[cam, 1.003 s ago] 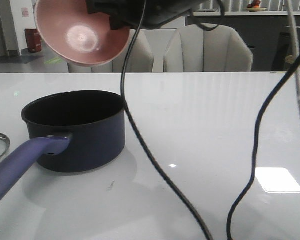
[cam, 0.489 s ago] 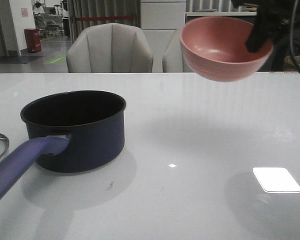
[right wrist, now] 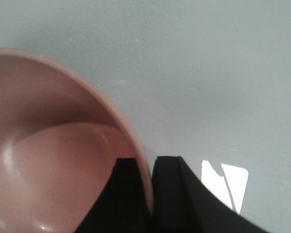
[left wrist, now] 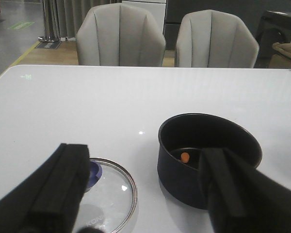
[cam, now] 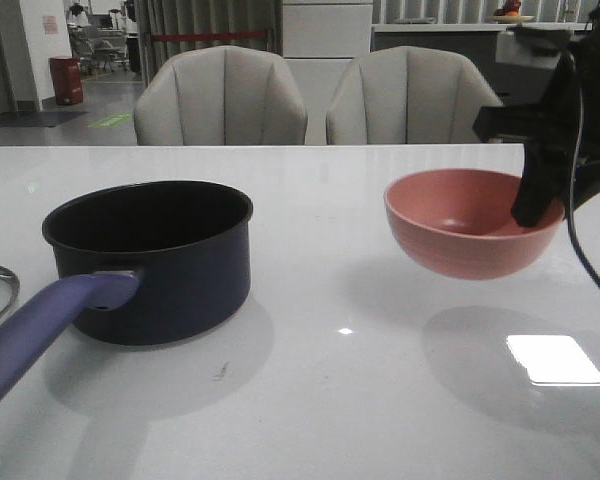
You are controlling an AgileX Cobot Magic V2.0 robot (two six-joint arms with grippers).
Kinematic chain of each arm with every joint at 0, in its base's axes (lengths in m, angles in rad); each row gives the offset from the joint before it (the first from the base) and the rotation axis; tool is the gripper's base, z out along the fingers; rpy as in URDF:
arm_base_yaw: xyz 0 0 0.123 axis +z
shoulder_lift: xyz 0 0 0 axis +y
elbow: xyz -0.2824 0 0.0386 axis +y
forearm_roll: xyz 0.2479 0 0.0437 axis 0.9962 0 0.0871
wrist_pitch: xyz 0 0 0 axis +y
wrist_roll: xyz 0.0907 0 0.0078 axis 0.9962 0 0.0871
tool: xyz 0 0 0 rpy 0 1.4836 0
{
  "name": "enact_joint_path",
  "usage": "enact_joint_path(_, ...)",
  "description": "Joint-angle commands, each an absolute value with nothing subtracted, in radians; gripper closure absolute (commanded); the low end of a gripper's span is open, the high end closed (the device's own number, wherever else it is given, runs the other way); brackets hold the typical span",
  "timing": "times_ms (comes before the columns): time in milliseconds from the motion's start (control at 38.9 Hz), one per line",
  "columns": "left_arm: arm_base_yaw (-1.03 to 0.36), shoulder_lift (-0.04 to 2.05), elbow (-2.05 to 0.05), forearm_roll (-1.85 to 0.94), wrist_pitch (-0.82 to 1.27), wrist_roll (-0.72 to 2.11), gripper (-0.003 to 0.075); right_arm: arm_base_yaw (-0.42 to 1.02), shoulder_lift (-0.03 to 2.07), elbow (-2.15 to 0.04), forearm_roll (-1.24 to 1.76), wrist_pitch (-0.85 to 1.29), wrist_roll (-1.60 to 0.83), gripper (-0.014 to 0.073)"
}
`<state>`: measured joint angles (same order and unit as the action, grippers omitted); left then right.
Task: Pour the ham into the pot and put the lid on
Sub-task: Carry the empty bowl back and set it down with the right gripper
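Front view: the right pincer grips the rim of a pink bowl above the bench. The pot hides its ham; the lid is cropped. The left pincer gapes, holding nothing.

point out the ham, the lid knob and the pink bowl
ham [left wrist: 184, 157]: left wrist view, on the orange piece inside the pot
lid knob [left wrist: 93, 171]: left wrist view, on its blue top
pink bowl [cam: 460, 250]: front view, on its outer wall
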<state>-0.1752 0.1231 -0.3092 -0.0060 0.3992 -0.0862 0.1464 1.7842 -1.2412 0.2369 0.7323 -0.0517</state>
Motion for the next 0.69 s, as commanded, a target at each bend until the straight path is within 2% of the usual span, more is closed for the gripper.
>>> enact_joint_path(0, -0.183, 0.137, -0.334, -0.013, 0.319, -0.091, 0.0209, 0.141, 1.778, -1.273, 0.26, 0.712, -0.054, 0.0452)
enact_joint_path(77, -0.183, 0.137, -0.334, -0.013, 0.319, -0.091, 0.0209, 0.141, 1.799, -1.274, 0.26, 0.714, -0.055, 0.0421)
enact_joint_path(257, -0.183, 0.137, -0.334, -0.013, 0.32, -0.091, 0.0209, 0.141, 1.813, -1.274, 0.253, 0.713, -0.058, 0.0212)
enact_joint_path(463, -0.183, 0.137, -0.334, -0.013, 0.32, -0.091, 0.0209, 0.141, 1.751, -1.275, 0.232, 0.713, -0.109, 0.0202)
enact_joint_path(669, -0.183, 0.137, -0.334, -0.013, 0.32, -0.091, 0.0209, 0.142, 1.555, -1.262, 0.232, 0.698, -0.209, 0.0202)
